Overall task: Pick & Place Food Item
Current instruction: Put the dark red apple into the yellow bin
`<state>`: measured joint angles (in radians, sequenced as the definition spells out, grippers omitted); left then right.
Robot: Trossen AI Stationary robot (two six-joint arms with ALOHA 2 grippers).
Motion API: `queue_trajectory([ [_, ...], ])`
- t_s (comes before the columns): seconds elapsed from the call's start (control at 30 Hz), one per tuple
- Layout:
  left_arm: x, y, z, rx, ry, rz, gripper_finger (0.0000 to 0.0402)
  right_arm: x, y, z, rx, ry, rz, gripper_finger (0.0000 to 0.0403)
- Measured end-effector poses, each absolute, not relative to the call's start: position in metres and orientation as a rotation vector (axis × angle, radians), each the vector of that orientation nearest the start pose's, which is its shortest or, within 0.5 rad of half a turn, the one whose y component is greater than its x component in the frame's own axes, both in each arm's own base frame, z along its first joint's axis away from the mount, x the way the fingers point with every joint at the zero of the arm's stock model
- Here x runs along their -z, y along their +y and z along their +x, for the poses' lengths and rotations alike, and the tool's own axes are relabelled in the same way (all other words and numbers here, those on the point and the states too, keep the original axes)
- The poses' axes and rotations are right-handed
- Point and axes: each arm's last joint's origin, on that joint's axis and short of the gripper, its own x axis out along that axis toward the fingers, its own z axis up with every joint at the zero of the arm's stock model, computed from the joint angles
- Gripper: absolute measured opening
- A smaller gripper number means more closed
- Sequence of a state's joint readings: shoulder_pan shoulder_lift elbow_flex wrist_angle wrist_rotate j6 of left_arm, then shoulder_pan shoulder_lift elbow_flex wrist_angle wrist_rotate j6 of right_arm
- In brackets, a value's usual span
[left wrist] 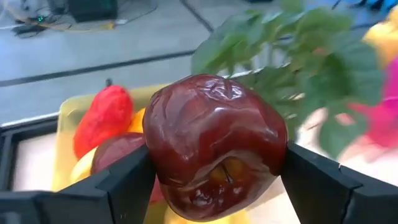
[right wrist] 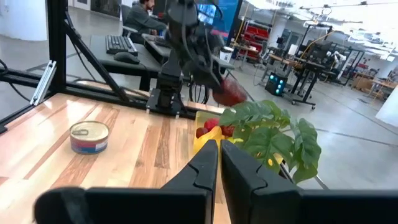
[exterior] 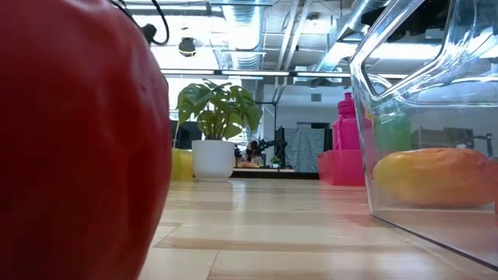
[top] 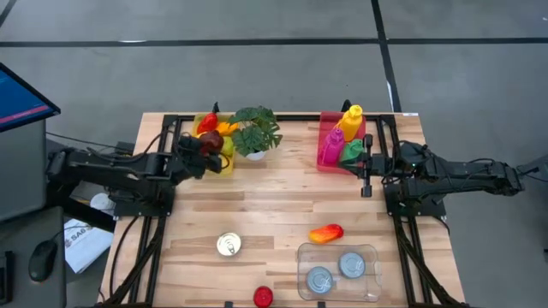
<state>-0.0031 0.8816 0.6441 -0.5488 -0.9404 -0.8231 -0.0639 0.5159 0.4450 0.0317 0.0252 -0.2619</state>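
Observation:
A dark red, wrinkled apple (left wrist: 214, 143) sits between the fingers of my left gripper (top: 204, 145), lifted above the yellow bin (top: 224, 162) at the table's far left. That bin also holds a red pepper (left wrist: 102, 118) and other fruit. The right wrist view shows the apple (right wrist: 231, 93) in the air over the bin. My right gripper (right wrist: 219, 163) waits shut at the far right, beside the pink bin (top: 330, 141). An orange-red mango (top: 326, 233) lies on the table next to a clear container (top: 338, 272). My left gripper pinches the apple's two opposite sides (left wrist: 155, 168) between its two fingers (left wrist: 121, 183), at about its widest part. The fingers come from the table's left, slanting a little downward. The apple is lifted clear of the bin and the fruit below it.
A potted plant (top: 255, 130) stands right beside the yellow bin. Bottles fill the pink bin. A tin can (top: 229, 245) stands on the near middle of the table; two more sit in the clear container. A red item (top: 263, 296) lies at the near edge.

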Motion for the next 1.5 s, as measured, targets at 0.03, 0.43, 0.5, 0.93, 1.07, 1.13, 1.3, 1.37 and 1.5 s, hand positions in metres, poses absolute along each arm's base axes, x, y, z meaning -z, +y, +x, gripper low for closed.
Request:
queue_trajectory([
  [0.03, -0.246, 0.027, 0.166, -1.114, 0.326, -0.359, 0.0297, -0.273, -0.009, 0.135, 0.084, 0.041, -0.261, 0.0015],
  [0.43, -0.227, 0.084, 0.196, -1.238, 0.408, -0.282, 0.0297, -0.274, -0.01, 0.135, 0.089, 0.038, -0.262, 0.0015],
  [0.5, -0.222, 0.095, 0.2, -1.235, 0.422, -0.296, 0.0297, -0.274, -0.01, 0.135, 0.089, 0.038, -0.266, 0.0015],
  [0.93, -0.196, 0.138, 0.206, -1.274, 0.482, -0.362, 0.0297, -0.274, -0.01, 0.135, 0.09, 0.039, -0.27, 0.0015],
  [1.07, -0.186, 0.146, 0.213, -1.229, 0.502, -0.357, 0.0297, -0.274, -0.01, 0.135, 0.09, 0.039, -0.271, 0.0015],
  [1.13, -0.181, 0.148, 0.215, -1.23, 0.521, -0.357, 0.0297, -0.274, -0.01, 0.135, 0.09, 0.039, -0.271, 0.0015],
  [1.3, -0.175, 0.148, 0.216, -1.232, 0.547, -0.357, 0.0303, -0.274, -0.01, 0.135, 0.09, 0.039, -0.271, 0.0015],
  [1.37, -0.175, 0.148, 0.216, -1.232, 0.546, -0.359, 0.0313, -0.274, -0.01, 0.135, 0.09, 0.039, -0.272, 0.0015],
  [1.5, -0.176, 0.148, 0.216, -1.232, 0.541, -0.362, 0.0337, -0.274, -0.01, 0.135, 0.09, 0.039, -0.271, 0.0015],
])
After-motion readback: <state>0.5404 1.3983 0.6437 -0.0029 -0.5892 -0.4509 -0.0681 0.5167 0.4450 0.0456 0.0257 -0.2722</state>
